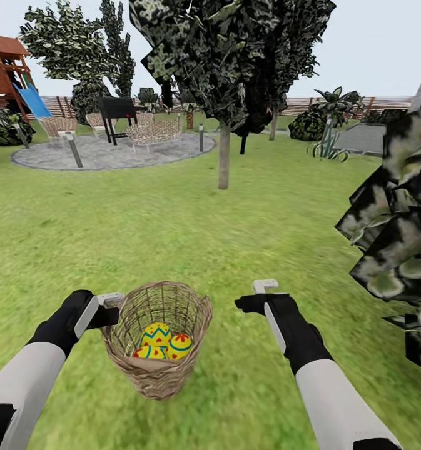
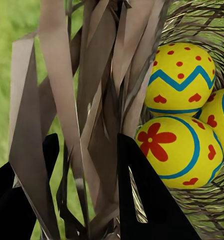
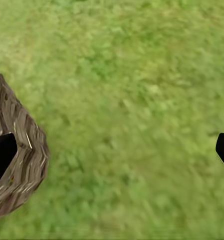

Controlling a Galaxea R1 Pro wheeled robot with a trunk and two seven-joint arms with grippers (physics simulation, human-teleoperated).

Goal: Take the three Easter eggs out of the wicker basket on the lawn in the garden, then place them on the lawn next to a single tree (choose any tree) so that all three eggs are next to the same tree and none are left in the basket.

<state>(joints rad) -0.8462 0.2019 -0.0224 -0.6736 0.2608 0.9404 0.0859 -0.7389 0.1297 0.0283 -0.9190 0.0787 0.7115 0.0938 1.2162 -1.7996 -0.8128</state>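
Only the tops of the three eggs [image 1: 161, 342] show in the head view, the rest sunk behind the wall of the wicker basket [image 1: 157, 369]; in the left wrist view one egg is cut off at the frame edge and the weave blocks much of the picture. The left gripper [image 1: 112, 304] is at the basket's rim, and its wrist view shows the dark fingers [image 2: 141, 200] set either side of the woven wall, closed on it, with the eggs just beyond them inside the basket. The right gripper [image 1: 260, 294] hangs over the lawn [image 1: 235, 212] on the far side of the basket from the left one, touching nothing; its fingers [image 3: 2, 155] sit at opposite edges of its wrist view, spread wide, holding nothing. A grey-trunked tree [image 1: 224, 156] stands well ahead of both grippers. No writing is legible anywhere.
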